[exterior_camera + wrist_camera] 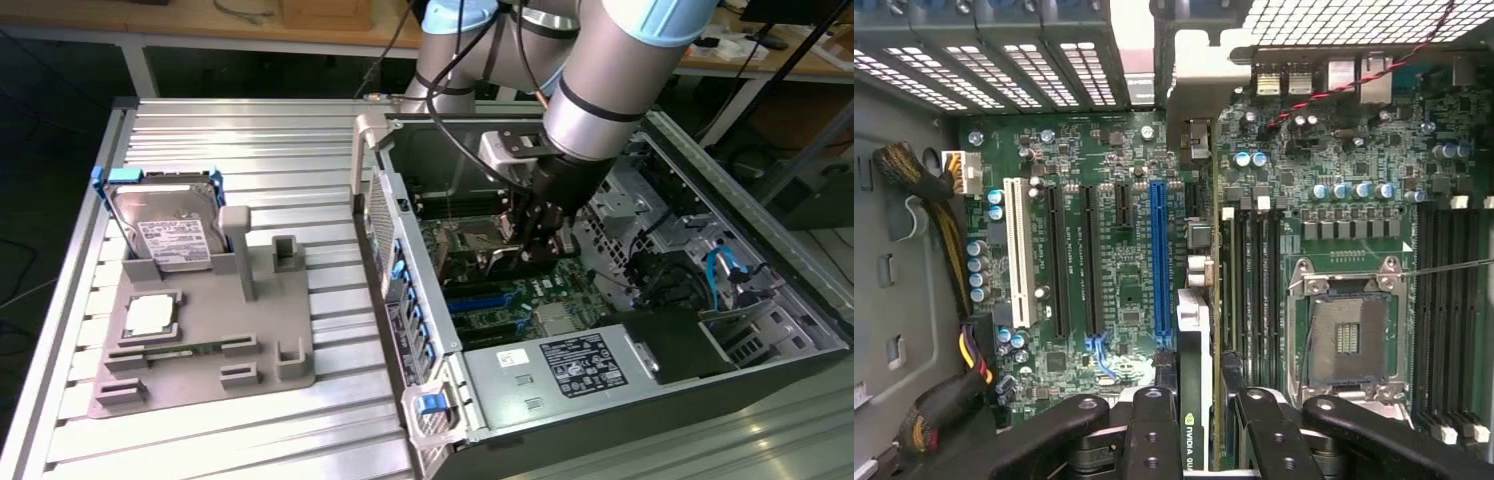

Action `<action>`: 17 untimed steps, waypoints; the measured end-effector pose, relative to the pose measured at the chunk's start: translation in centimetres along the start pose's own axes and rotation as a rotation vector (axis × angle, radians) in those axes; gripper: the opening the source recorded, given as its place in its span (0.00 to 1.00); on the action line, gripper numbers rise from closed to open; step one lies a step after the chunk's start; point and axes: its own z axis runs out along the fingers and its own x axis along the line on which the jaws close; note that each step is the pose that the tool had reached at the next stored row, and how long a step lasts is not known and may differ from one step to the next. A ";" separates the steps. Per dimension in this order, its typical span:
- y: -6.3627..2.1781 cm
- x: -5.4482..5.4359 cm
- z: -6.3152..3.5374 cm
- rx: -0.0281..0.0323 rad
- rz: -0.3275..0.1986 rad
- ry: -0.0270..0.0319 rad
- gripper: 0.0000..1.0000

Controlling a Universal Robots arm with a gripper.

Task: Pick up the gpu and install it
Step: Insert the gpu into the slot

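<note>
Inside the open case (694, 410), over the motherboard (1104, 150) | gripper (1202, 430) fingers (1154, 430) clamped on the gpu (1193, 340), held edge-on just beside the blue slot (1160, 250) | pickup done, card apparently not seated | count: one gpu, one blue slot, one hard drive (167, 225) on the tabletop (240, 130)

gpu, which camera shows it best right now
The wrist view: the gpu shows edge-on and close up, gripped by the hand over the motherboard, its printed label readable. In the exterior view the hand inside the computer case mostly hides it.
</note>
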 end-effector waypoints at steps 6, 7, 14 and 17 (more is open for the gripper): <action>0.13 0.6 0.37 -0.0015 0.000 0.0005 0.27; 0.13 0.7 0.40 -0.0018 0.000 0.0011 0.27; 0.18 1.3 0.57 -0.0045 0.000 0.0082 0.27; 0.21 1.6 0.58 -0.0046 0.000 0.0083 0.27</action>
